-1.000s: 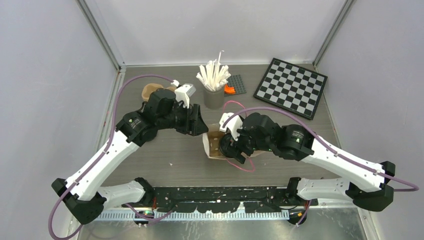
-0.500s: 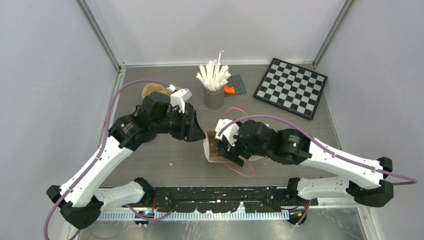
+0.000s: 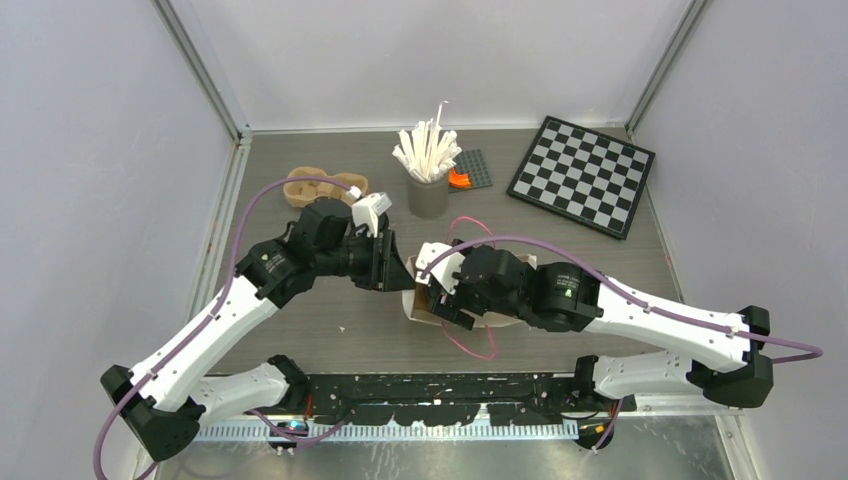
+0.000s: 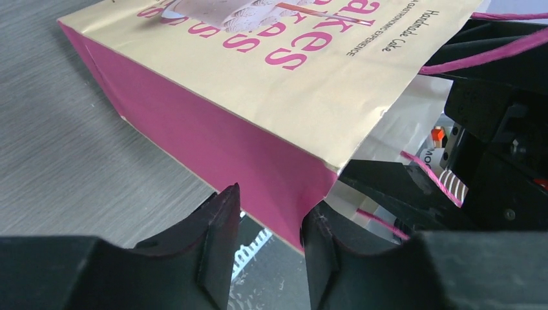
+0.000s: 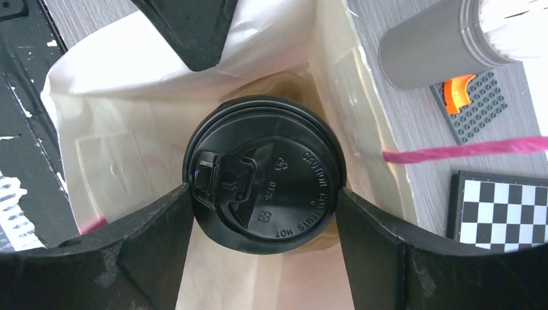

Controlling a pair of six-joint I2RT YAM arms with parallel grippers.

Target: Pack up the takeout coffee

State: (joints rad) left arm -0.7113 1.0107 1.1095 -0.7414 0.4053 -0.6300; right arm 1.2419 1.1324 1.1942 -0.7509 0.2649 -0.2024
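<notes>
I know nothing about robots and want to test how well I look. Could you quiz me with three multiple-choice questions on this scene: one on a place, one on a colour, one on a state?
1. Where is the coffee cup?
A. on a shelf
B. inside the paper bag
C. on the floor

2. What colour is the bag's narrow side?
A. pink
B. green
C. blue

3. How is the cup's lid?
A. off, lying beside the bag
B. broken in two
C. whole and on the cup

Answers:
1. B, since the right wrist view shows the cup down between the bag's white inner walls.
2. A, since the left wrist view shows a pink side panel next to the gold printed face.
3. C, since the round black lid covers the whole top of the cup.
</notes>
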